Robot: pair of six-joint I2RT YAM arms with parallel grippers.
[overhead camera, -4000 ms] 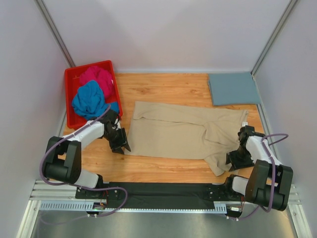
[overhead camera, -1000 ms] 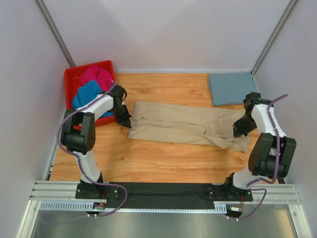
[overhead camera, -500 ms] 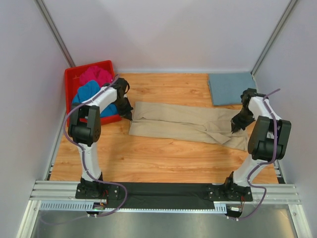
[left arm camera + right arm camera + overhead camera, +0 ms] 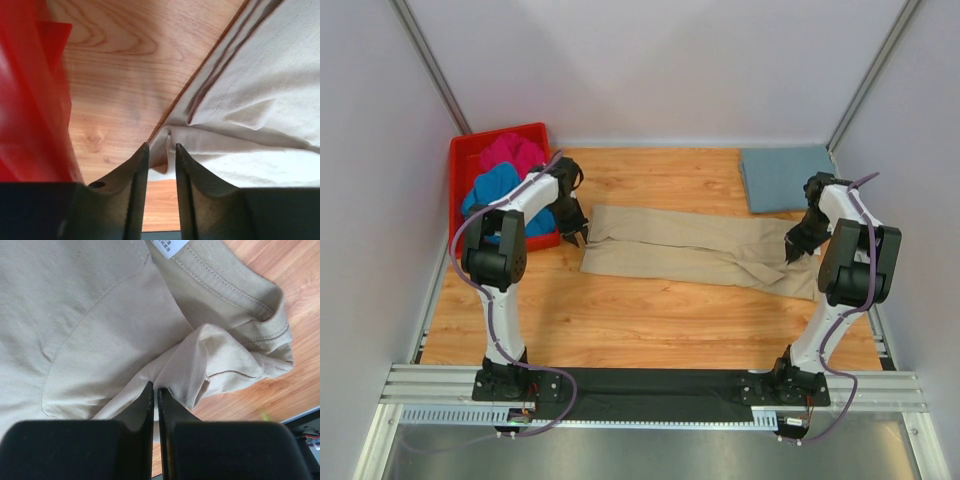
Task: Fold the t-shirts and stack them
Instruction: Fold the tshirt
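The beige t-shirt [image 4: 695,252] lies folded into a long band across the wooden table. My left gripper [image 4: 576,232] is at its left end, low over the table; in the left wrist view its fingers [image 4: 141,175] stand close together with a fold of the beige cloth [image 4: 250,100] loose between the tips. My right gripper [image 4: 794,250] is at the shirt's right end, shut tight on a fold of cloth [image 4: 200,360] by the collar. The grey-blue t-shirt [image 4: 788,177] lies folded at the back right. The magenta t-shirt [image 4: 514,152] and the bright blue t-shirt [image 4: 490,190] lie crumpled in the bin.
The red plastic bin [image 4: 460,160] stands at the back left, right beside my left gripper; its wall shows in the left wrist view [image 4: 30,100]. Grey walls enclose the table on three sides. A black rail runs along the near edge.
Both grippers have carried the near edge of the beige shirt away from the arms and over onto its far part, turning the spread shirt into a narrower band. In the last half second the right one barely moved.
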